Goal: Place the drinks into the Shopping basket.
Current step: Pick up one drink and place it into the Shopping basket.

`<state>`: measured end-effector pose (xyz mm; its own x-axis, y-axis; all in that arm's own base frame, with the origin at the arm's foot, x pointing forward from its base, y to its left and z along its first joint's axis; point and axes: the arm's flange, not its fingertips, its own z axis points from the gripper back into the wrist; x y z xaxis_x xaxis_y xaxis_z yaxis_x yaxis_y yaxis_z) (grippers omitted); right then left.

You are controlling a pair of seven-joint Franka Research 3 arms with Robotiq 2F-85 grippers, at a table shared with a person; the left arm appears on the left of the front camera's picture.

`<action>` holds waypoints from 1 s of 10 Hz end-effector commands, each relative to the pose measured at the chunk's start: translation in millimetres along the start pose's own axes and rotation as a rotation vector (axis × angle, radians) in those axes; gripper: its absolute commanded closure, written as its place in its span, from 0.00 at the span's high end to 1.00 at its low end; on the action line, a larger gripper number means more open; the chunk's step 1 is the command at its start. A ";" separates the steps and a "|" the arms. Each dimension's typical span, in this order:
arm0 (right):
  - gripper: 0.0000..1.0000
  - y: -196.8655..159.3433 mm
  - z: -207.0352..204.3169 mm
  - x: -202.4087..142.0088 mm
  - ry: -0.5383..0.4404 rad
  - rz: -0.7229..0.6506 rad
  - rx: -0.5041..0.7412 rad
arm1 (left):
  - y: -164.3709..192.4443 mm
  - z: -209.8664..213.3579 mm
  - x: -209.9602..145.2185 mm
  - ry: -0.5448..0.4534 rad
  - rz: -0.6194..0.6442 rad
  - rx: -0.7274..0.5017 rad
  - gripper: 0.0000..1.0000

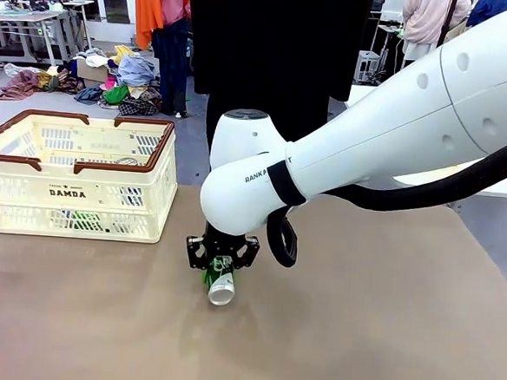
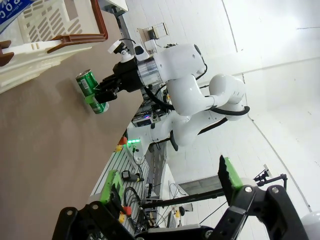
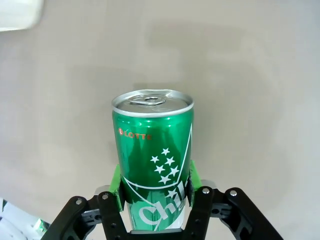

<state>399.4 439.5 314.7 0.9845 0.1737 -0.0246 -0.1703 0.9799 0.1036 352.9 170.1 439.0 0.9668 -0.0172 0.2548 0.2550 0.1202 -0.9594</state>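
A: Front view first. What is the right gripper (image 1: 222,259) doing?

B: It sits low and centre in the frame, at the end of a white arm that comes in from the upper right. Its fingers are clamped on a green can (image 1: 220,282), which lies tilted with its silver bottom towards the camera, at or just above the brown table (image 1: 383,321); I cannot tell if it touches.

A: And the Shopping basket (image 1: 74,174)?

B: At middle left of the frame, cream with a brown rim and "DAMDA" on its side. Something green shows through the lower slots. The held can is outside it, to its lower right.

A: What does the right wrist view add?

B: The can fills the centre, with white stars and red "LOTTE" print. Green pads (image 3: 116,186) press both sides of its lower half.

A: And the left gripper (image 2: 170,192)?

B: In the left wrist view its two fingers rise from the bottom edge, spread wide with nothing between them. Further off, at upper left of that frame, the right gripper holds the can beside the basket's corner
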 end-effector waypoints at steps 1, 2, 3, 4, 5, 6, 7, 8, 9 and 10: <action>0.00 15.5 0.3 3.6 0.059 -0.068 -0.051 | -3.7 0.0 -0.8 0.001 0.003 -0.008 1.00; 0.00 17.4 -2.0 7.2 0.070 -0.101 -0.071 | -3.7 0.0 -0.8 0.001 0.003 -0.008 1.00; 0.00 19.1 -5.1 9.0 0.071 -0.130 -0.063 | -3.7 0.0 -0.8 0.001 0.003 -0.008 1.00; 0.00 20.4 -8.0 9.8 0.066 -0.177 -0.056 | -3.7 0.0 -0.8 0.001 0.003 -0.008 1.00; 0.00 21.3 -10.2 8.3 0.063 -0.197 -0.052 | -3.7 0.0 -0.8 0.001 0.003 -0.008 1.00; 0.00 22.5 -11.1 7.6 0.057 -0.209 -0.062 | -3.7 0.0 -0.8 0.001 0.003 -0.008 1.00; 0.00 22.6 -11.5 7.7 0.063 -0.206 -0.062 | -3.7 0.0 -0.8 0.001 0.003 -0.008 1.00; 0.08 23.1 -11.7 8.4 0.073 -0.202 -0.060 | -3.7 0.0 -0.8 0.001 0.003 -0.008 1.00; 0.64 24.2 -11.9 8.7 0.080 -0.186 -0.058 | -3.7 0.0 -0.8 0.001 0.003 -0.008 1.00; 1.00 24.7 -11.6 8.5 0.084 -0.174 -0.056 | -3.7 0.0 -0.8 0.001 0.003 -0.008 1.00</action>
<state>401.4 458.2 302.3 0.9936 0.0066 -0.1124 -0.0021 0.9992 0.0398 352.9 170.2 439.0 0.9669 -0.0171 0.2547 0.2549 0.1201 -0.9595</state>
